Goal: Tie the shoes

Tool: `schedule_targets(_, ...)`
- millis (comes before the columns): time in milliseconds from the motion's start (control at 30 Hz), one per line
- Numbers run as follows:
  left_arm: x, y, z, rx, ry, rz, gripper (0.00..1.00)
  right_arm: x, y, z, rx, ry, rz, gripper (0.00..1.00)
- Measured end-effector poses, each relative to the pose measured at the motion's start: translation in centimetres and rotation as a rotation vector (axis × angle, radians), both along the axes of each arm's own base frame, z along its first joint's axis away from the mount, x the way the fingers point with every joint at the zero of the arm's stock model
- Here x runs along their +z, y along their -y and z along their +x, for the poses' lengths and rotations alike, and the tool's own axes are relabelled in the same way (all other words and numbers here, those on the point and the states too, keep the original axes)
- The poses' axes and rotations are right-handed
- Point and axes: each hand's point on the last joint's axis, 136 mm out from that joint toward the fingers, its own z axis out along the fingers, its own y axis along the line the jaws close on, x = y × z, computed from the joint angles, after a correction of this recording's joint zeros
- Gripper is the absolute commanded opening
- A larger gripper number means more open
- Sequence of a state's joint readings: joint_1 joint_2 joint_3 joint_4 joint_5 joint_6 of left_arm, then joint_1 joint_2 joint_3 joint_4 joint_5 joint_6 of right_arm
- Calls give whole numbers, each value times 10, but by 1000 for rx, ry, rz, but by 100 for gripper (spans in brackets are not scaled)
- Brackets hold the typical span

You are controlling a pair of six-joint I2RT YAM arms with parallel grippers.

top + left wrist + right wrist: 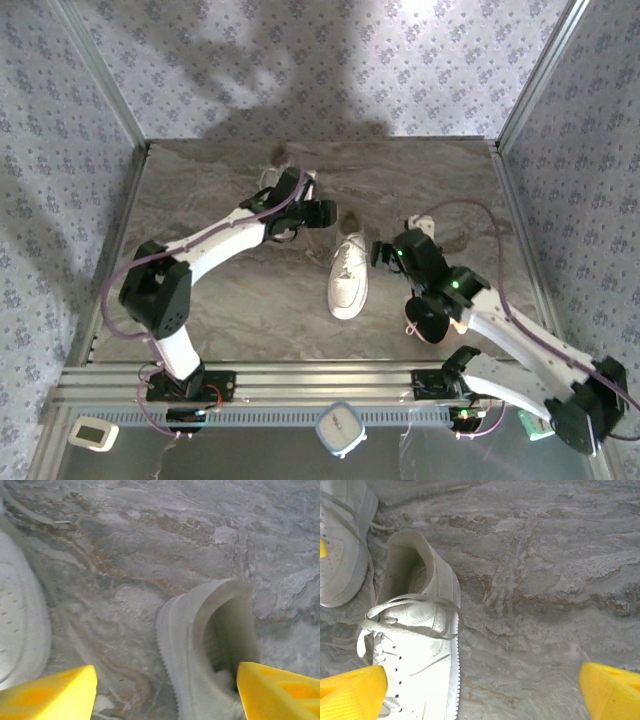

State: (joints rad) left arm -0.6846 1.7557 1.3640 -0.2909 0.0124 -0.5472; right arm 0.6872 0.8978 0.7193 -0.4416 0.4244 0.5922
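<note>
Left end effector (165, 692) hangs low over the counter (150, 545) with its yellow fingers (50, 692) spread and nothing clamped between them. The heel opening of the middle shoe (348, 275) sits just ahead of it, closer to its right finger than its left. Right end effector (480, 692) is likewise wide apart and empty, hovering over bare counter just beside that same shoe, whose side runs past its left finger.

From where I stand, the two arms look posed to flank one shoe, one from the heel end and one from the side, which would suit working the laces (405, 615) from both sides at once. Those laces lie in a slack loop across the tongue, and I cannot make out a finished bow. That shoe's toe points toward the arm bases and its heel toward the far wall.

Nearby, the second shoe (340, 545) lies on the far-left side, partly hidden under the left arm when seen from above. A lace end trails on the counter between the two shoes.
</note>
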Motion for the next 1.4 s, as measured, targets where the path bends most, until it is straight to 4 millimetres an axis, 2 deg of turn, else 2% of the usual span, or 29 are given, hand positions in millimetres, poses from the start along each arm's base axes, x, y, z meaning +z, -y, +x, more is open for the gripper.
schedule_targets(200,-7,29,-2,-45,-63,49,65,7,24,-16,-57,67,58,100)
schedule_targets(367,-30,46,-5,-74,-130,120,62,5,39,-26,-92,80,73,100)
schedule_targets(500,-52,47,-5,-72,-177,189,57,4,47,-31,-105,82,69,100)
schedule_targets(633,-68,46,-3,-71,-212,240,44,5,51,-34,-110,84,65,100)
schedule_targets(733,-73,46,0,-69,-220,258,31,6,52,-36,-112,88,66,100)
schedule_targets(900,-68,46,3,-63,-210,265,6,4,54,-37,-117,83,58,100)
schedule_targets(967,-65,45,4,-56,-209,272,0,3,55,-37,-118,81,55,99)
schedule_targets(1133,-55,41,21,-25,-186,268,0,0,56,-38,-123,78,49,100)
schedule_targets(1233,-41,35,44,10,-158,243,0,0,57,-38,-124,78,48,100)
schedule_targets(1400,-17,25,95,75,-83,197,0,0,59,-37,-133,77,48,100)
